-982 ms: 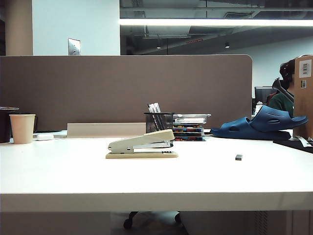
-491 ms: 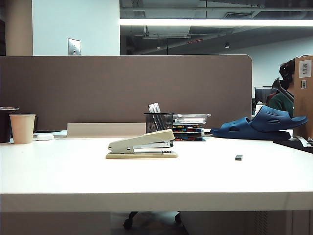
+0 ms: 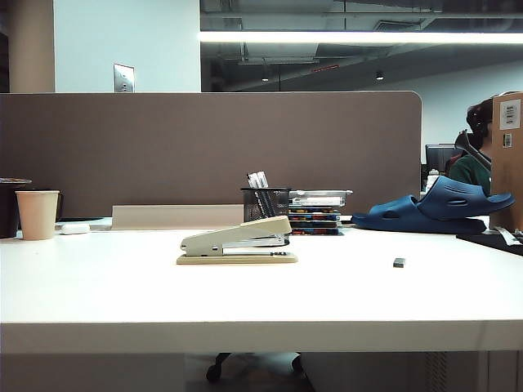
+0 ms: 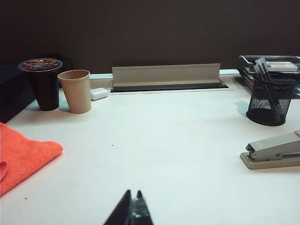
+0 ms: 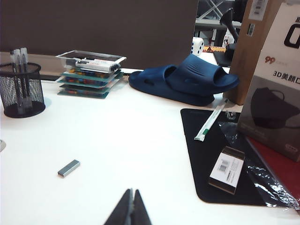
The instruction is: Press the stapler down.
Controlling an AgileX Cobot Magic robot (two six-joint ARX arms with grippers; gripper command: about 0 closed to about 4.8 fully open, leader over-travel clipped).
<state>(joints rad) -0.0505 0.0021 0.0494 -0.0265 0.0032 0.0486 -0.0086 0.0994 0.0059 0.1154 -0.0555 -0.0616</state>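
The stapler lies flat near the middle of the tabletop, its top arm raised and untouched, with a black mesh pen cup just behind it toward the far edge. The left gripper hovers low over the tabletop's left part, its fingers pressed together and empty, well apart from the stapler. The right gripper hangs over the right part, likewise closed on nothing, near a small strip of staples.

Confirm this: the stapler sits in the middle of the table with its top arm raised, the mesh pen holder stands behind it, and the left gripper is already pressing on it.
Not quite. The left gripper is not touching the stapler; the left wrist view shows it shut, well away from it. The exterior view shows no gripper near the stapler. The rest holds: top arm raised, mesh pen holder behind.
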